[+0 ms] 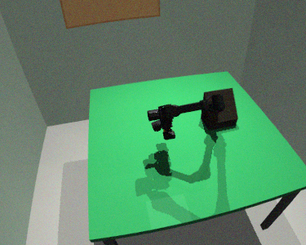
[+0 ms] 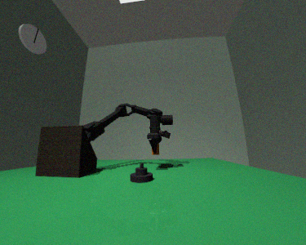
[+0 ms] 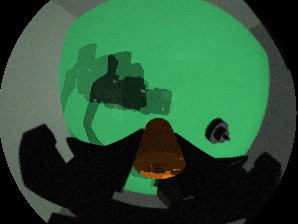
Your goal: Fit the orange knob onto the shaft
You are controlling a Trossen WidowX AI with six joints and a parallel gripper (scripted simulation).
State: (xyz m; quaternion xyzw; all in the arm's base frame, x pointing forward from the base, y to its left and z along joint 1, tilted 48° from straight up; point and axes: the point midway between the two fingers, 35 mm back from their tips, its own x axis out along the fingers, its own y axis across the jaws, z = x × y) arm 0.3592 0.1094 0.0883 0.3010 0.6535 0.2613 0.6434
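The jaws, part-open, gripped the knob (image 2: 157, 149) (image 3: 159, 145) above the tabletop (image 1: 116, 143) (image 2: 193, 208) (image 3: 200, 65), presumably for clearance over the pedestal (image 2: 141, 177) (image 3: 215, 131).

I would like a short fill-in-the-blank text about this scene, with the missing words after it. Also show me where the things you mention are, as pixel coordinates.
The gripper (image 1: 169, 134) (image 2: 155, 152) (image 3: 158, 133) is shut on the ____ knob (image 2: 157, 149) (image 3: 159, 142). The pedestal (image 2: 141, 178) (image 3: 215, 131) stands on a ____ table top (image 1: 120, 122) (image 2: 153, 220) (image 3: 200, 65). The knob is held ____ the table top, off the shaft (image 2: 141, 165) (image 3: 226, 137).

Missing words: orange; green; above
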